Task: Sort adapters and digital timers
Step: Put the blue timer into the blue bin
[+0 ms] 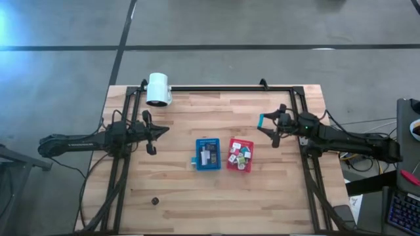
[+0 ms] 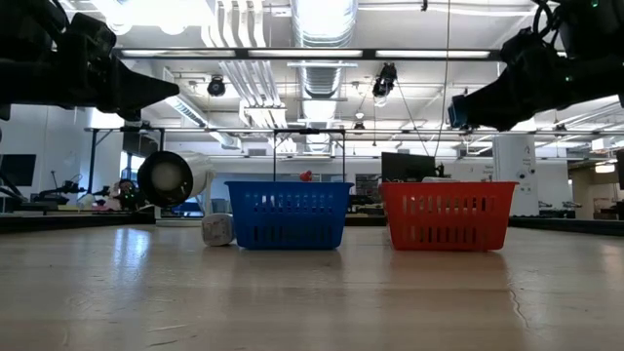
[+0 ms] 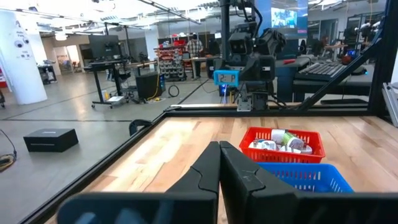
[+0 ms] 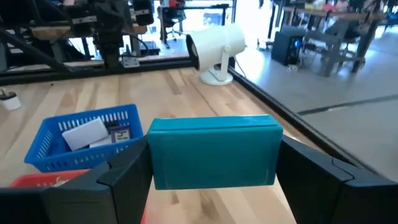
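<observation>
A teal digital timer (image 4: 213, 151) is held in the air by my right gripper (image 4: 211, 165), right of the red basket (image 1: 240, 155) and above the table. The red basket holds several white adapters (image 3: 278, 140). Beside it, the blue basket (image 1: 208, 154) holds digital timers (image 4: 93, 134). One white adapter (image 2: 216, 230) rests on the table next to the blue basket. My left gripper (image 1: 152, 134) hovers shut over the left part of the table, touching nothing. My right gripper pinches the teal timer between its two fingers, one finger (image 4: 127, 171) on each short end (image 4: 157, 155). The fingers point about level from the table's right side toward the baskets. The timer lies crosswise between them, level and lifted clear of the table.
A big white cylinder (image 1: 158, 88) stands at the far left of the table. A small dark object (image 1: 155, 201) lies near the front left. A black frame (image 1: 216, 88) runs along the table's far and side edges. Bare wood lies in front of the baskets.
</observation>
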Motion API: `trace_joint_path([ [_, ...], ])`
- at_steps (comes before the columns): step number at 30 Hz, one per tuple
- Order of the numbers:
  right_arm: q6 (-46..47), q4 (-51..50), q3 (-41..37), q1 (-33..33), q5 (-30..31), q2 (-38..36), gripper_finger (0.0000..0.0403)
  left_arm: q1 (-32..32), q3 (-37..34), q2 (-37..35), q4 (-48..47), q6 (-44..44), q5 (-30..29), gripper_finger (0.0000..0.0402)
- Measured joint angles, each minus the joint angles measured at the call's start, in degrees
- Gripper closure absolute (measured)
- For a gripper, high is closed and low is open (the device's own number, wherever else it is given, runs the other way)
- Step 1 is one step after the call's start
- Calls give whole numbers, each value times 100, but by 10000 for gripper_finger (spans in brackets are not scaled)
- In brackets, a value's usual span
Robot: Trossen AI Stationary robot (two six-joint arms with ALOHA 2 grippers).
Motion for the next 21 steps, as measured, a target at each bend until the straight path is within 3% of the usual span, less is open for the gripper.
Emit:
trace_joint_path([
  [8,223,-27,250,49,-1,657,124,0,1,5,1,0,0,394],
  [21,-227,-81,1859,484,0,3151,124,0,0,7,0,2,-2,394],
])
